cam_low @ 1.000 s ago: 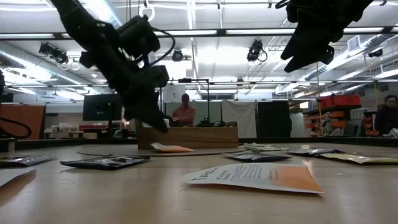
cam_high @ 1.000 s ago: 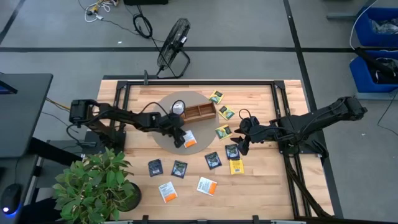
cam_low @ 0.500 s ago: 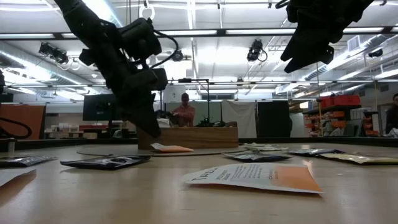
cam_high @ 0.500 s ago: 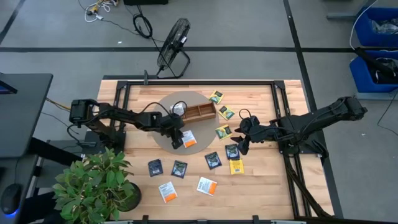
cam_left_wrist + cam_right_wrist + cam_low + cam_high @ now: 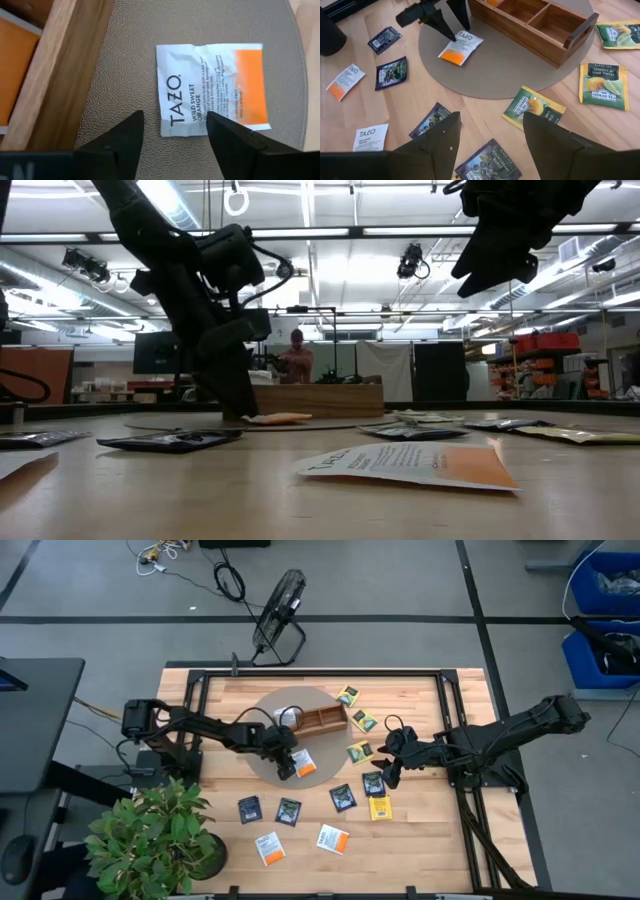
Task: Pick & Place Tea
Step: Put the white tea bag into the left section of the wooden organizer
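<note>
A white-and-orange tea packet (image 5: pixel 212 87) lies flat on the round grey mat (image 5: pixel 262 745), next to the wooden tray (image 5: pixel 320 720). My left gripper (image 5: pixel 172 125) stands open over the packet's white end, fingers pointing down at the mat (image 5: pixel 150 423). One tray compartment holds an orange packet (image 5: pixel 10 75). Several more tea packets lie on the table: green-yellow (image 5: pixel 359 751), dark (image 5: pixel 343 797), white-and-orange (image 5: pixel 332 838). My right gripper (image 5: pixel 385 768) hangs open, well above the dark packets (image 5: pixel 487 167) right of the mat. My left gripper comes from above with its fingers (image 5: pixel 225 135) on either side of the white end's corner (image 5: pixel 167 127). The packet lies flat on the mat. Whether a fingertip touches it, I cannot tell.
A potted plant (image 5: pixel 150 835) fills the near-left corner of the table. A black frame (image 5: pixel 320 672) runs along the far edge and the sides. Bare wood lies at the near right (image 5: pixel 420 850). A person (image 5: pixel 296 360) stands in the room behind.
My left gripper has opened and come down toward the mat at the white-and-orange packet's end. The packet lies flat on the mat where it was.
</note>
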`<action>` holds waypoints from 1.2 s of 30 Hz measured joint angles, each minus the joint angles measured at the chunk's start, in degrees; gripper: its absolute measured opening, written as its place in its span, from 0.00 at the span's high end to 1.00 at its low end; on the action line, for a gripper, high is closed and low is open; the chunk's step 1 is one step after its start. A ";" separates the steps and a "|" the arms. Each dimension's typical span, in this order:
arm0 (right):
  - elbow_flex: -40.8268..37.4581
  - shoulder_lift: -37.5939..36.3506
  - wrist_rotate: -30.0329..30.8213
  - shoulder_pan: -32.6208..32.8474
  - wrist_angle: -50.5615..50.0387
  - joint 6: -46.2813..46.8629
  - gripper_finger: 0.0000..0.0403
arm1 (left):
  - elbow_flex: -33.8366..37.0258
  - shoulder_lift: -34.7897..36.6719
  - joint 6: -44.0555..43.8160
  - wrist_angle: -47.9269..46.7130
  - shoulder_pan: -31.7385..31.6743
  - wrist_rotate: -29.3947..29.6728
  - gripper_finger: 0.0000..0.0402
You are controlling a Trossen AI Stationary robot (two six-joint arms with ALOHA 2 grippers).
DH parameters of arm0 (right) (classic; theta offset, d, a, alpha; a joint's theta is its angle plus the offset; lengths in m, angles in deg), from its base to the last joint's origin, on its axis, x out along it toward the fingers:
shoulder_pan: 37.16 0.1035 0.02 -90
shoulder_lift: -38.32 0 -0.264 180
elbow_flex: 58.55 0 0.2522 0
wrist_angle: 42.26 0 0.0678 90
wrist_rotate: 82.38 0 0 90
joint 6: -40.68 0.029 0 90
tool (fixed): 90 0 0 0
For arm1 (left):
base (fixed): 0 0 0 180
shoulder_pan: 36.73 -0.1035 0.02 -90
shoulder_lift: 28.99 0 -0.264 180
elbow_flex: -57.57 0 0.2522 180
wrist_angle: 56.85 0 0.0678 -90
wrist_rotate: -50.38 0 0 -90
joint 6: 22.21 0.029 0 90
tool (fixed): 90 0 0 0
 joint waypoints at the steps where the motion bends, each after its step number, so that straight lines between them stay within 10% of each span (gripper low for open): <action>1: 0.00 0.00 0.00 0.00 0.06 0.00 0.44 | -0.07 -0.28 -0.07 0.31 0.06 -0.05 0.44; 10: 0.00 0.00 0.00 0.00 -0.16 -0.20 0.44 | -0.10 -1.73 -1.23 0.95 -0.11 1.06 0.54; 20: 0.00 0.22 1.49 0.00 -0.99 -0.15 0.44 | 0.05 -1.93 -2.26 2.64 -0.17 1.33 0.96; 36: 0.00 1.51 1.51 -0.02 -1.23 0.00 0.44 | -2.11 2.21 -0.31 2.38 0.25 -0.10 1.00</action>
